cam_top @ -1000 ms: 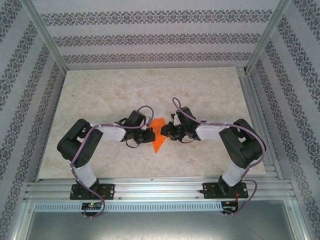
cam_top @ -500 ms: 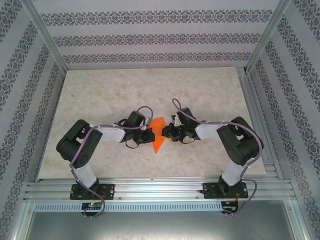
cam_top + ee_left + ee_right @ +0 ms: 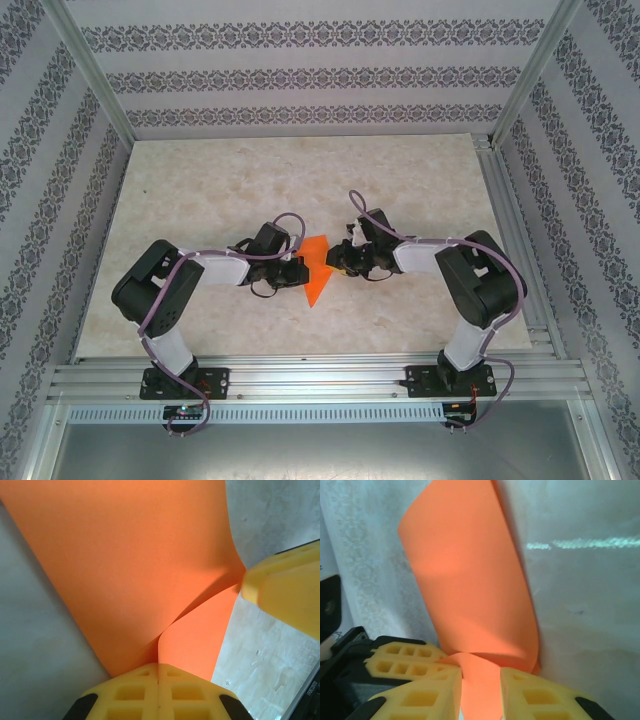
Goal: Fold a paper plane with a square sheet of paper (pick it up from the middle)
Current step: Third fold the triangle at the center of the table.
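Since a crease needs both edges controlled, the orange sheet of paper (image 3: 316,272) bows over the counter (image 3: 300,170) between the left tool (image 3: 159,675), clamped on one edge, and the right tool (image 3: 481,692), which straddles the other, without gripping it.

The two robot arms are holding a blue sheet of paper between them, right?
Not quite: the sheet of paper is orange, not blue. Only the left end effector holds it; the right end effector's fingers are open around its edge, as the right wrist view shows.
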